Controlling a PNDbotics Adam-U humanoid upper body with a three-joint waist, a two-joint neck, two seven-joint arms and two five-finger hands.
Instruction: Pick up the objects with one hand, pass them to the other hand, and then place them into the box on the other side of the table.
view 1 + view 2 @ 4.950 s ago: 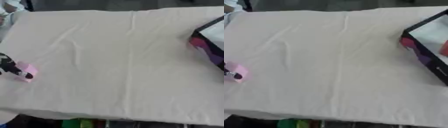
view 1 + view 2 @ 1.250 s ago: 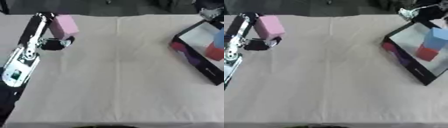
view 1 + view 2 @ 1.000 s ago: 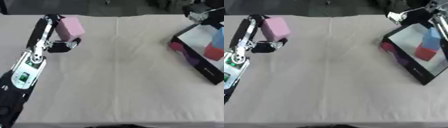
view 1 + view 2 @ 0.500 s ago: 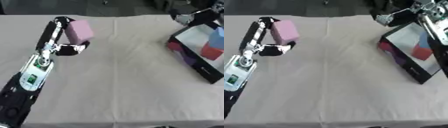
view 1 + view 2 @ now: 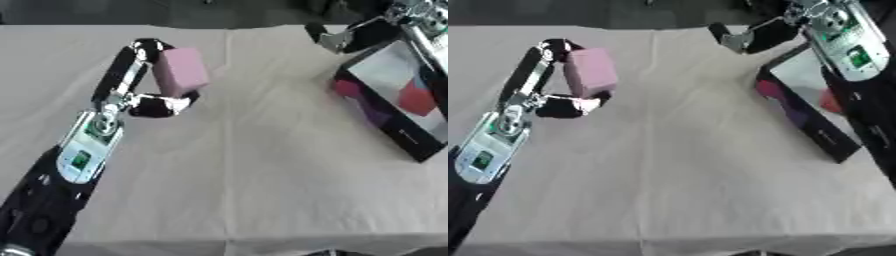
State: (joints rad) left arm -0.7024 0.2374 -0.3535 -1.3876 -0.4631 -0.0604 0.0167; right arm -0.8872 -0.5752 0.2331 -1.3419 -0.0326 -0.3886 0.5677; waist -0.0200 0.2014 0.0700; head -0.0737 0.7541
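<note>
The left robot hand (image 5: pixel 140 82) is gripping a pink block (image 5: pixel 182 71) between its curled fingers and thumb, holding it above the far left part of the cloth-covered worktop (image 5: pixel 245 175). The right robot hand (image 5: pixel 750 35) is reaching in from the far right, fingers partly curled with nothing in them, hovering just beside the far corner of the black box (image 5: pixel 398 137). The box is sitting at the right edge, with a red object (image 5: pixel 416 100) showing inside it.

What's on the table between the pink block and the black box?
Nothing but bare tablecloth lies between the pink block, held in the left hand, and the black box. The left eye view shows this.
</note>
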